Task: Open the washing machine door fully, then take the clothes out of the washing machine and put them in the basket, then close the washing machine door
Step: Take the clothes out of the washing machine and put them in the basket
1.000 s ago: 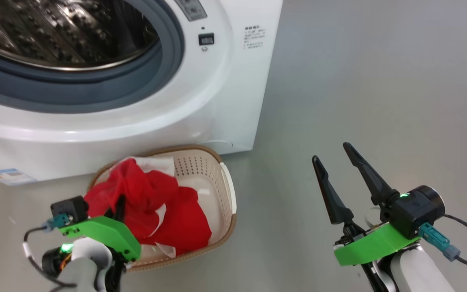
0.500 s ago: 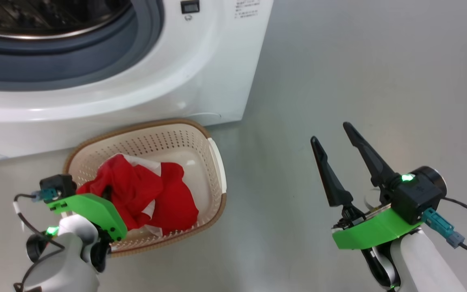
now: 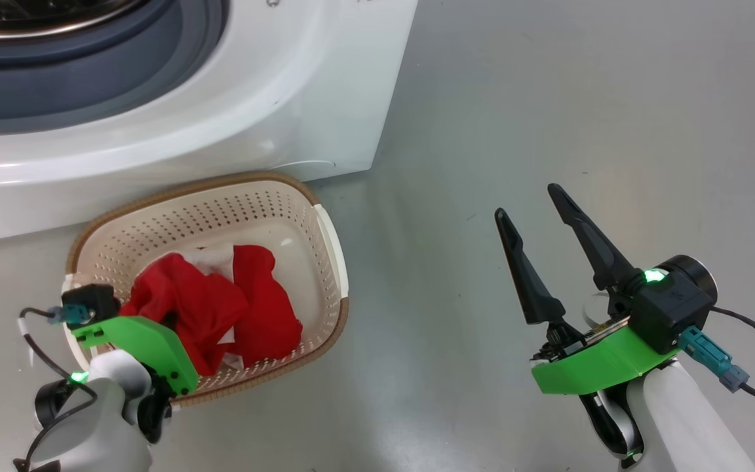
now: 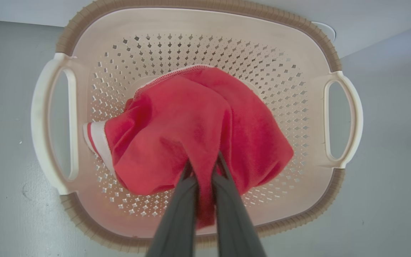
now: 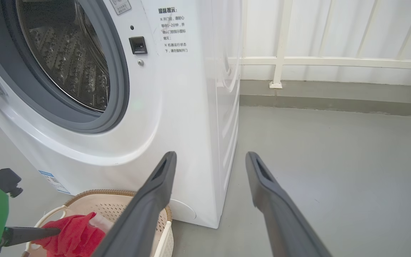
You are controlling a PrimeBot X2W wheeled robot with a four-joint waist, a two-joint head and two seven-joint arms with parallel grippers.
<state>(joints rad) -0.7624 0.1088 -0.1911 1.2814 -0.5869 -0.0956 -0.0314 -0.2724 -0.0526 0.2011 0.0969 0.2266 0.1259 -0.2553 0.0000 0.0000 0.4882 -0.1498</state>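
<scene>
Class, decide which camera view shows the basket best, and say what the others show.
The left wrist view: it looks down into the basket, showing nearly its whole rim, both handles and perforated floor. The head view shows it slanted, its near corner behind the left arm. The right wrist view catches one corner.

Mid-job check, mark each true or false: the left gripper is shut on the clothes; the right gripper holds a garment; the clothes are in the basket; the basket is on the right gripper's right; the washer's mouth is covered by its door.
1. The left gripper is shut on the clothes. True.
2. The right gripper holds a garment. False: it is open and holds nothing, above the floor.
3. The clothes are in the basket. True.
4. The basket is on the right gripper's right. False: it is on its left, in front of the washing machine.
5. The door covers the washer's mouth. False: the drum shows uncovered.
</scene>
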